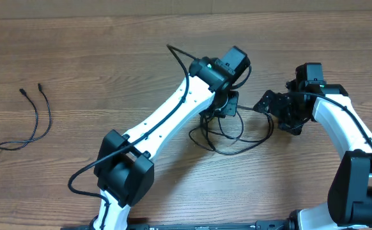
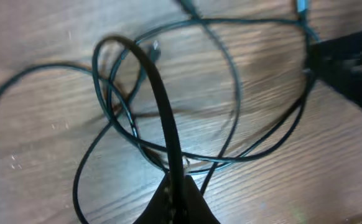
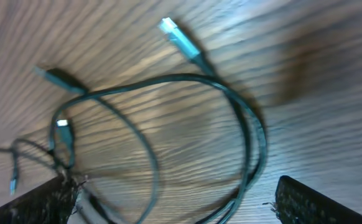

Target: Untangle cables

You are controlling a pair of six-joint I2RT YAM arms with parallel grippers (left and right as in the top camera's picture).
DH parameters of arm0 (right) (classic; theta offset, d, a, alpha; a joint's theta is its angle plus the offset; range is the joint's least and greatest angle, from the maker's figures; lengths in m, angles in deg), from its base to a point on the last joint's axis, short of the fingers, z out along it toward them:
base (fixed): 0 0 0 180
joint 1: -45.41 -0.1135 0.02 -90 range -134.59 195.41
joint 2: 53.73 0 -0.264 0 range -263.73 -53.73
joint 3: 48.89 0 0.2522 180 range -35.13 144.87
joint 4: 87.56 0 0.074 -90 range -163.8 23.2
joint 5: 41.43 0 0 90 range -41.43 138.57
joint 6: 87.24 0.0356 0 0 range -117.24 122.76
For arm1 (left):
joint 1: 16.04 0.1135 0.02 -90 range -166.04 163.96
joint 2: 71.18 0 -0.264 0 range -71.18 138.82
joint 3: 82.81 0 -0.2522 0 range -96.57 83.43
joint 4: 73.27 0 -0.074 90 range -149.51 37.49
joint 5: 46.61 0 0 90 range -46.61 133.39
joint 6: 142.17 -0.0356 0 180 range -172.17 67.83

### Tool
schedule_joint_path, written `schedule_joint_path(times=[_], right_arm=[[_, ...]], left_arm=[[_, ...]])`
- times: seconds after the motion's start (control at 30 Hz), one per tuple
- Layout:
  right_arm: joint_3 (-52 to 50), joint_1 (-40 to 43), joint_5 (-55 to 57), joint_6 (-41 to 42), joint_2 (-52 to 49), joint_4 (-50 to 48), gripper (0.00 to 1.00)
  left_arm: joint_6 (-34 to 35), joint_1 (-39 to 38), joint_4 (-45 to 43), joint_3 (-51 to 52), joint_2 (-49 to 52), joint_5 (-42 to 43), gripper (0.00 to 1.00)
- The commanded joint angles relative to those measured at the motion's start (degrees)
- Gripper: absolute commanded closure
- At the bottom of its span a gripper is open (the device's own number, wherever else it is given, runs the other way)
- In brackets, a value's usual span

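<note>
The cables (image 1: 232, 139) are a loopy knot in the middle of the desk (image 1: 77, 38), right between both arms. Left hand (image 2: 176, 198) is pinched shut on one strand (it arcs up out of the fingers). Right hand (image 3: 178, 202) hangs spread wide over the loops, holding nothing. A stray cord (image 1: 38, 118) lies far left.

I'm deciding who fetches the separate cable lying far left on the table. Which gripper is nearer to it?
Left. The left gripper is at the central tangle, well right of the separate cable; the right gripper is even farther right.
</note>
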Motion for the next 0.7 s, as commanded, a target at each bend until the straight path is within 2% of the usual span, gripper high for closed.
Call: schedule_joint_path(times=[0.0,0.2,0.47,0.57,0.67], right_arm=[[0.6,0.0,5.8,1.2,0.7,0.0,0.0],[0.6,0.0,7.4,1.3,-1.7,0.4,0.0],[0.6,0.0,6.9,1.3,-3.2,-0.2,0.0],[0.6,0.0,-7.3,0.9,-3.2,-0.7,0.0],[0.6,0.0,-24.3,0.9,-3.2,-4.9,0.0]], left_arm=[[-5.1,2.0,2.5,-6.0,-4.5,0.4,0.96],[-5.1,8.9,3.5,-17.8,-11.4,0.4,0.96],[-5.1,15.2,-9.0,-21.8,-23.3,0.3,0.96],[-5.1,15.2,-9.4,-21.8,-24.8,0.1,0.96],[-5.1,15.2,-5.3,-21.8,-23.7,-1.3,0.96]])
